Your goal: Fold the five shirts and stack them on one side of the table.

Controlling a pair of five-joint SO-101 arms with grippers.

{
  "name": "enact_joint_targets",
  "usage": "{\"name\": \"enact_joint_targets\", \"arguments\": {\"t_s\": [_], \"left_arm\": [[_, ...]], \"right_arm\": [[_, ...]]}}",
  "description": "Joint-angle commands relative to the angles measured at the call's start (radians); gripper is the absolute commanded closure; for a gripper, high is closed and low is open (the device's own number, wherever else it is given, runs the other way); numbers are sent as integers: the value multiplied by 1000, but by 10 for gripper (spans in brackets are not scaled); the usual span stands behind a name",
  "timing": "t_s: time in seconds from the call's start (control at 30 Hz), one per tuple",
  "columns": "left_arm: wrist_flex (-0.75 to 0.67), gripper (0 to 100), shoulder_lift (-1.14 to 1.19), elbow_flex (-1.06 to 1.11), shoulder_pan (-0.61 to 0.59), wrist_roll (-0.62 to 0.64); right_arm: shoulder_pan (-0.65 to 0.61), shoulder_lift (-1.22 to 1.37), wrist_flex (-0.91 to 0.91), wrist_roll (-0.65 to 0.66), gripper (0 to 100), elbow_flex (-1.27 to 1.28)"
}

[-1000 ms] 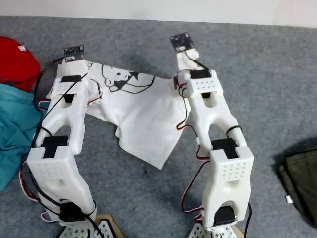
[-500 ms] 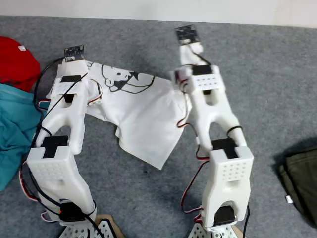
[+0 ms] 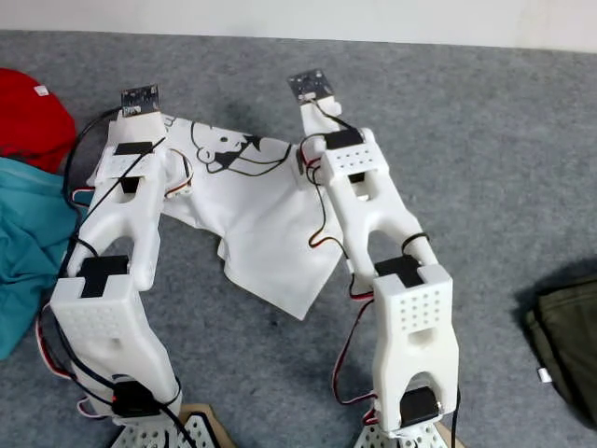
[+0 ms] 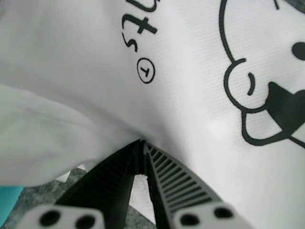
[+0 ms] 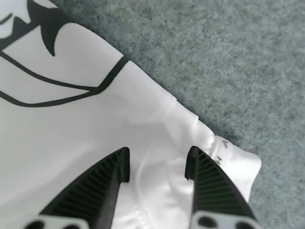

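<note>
Item: right arm (image 3: 359, 187), swung left since half a second earlier, its wrist brought over the right edge of the white shirt (image 3: 256, 201); the left arm (image 3: 121, 215) kept its place.
Detail: the shirt lay crumpled on the grey carpet (image 3: 466, 140) between the two arms, its long axis running left to right. The left pincer (image 4: 141, 145) was clenched on a fold at the shirt's left end. The right pincer (image 5: 156, 164) stood released, jaws apart, straddling the right hem with the cloth directly beneath it. Being the nearer arm, it probably needed only a straight descent to pinch that edge.
</note>
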Motion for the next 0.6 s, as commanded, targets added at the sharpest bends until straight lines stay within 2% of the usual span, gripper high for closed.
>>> {"name": "enact_joint_targets", "arguments": {"t_s": [0.0, 0.17, 0.57], "left_arm": [[-14, 993, -50, -4, 13, 5], [-14, 993, -50, -4, 13, 5], [-14, 993, -50, -4, 13, 5]], "right_arm": [[7, -4, 2, -11, 825, -56], [24, 4, -33, -5, 932, -87], [111, 4, -102, -5, 940, -87]]}}
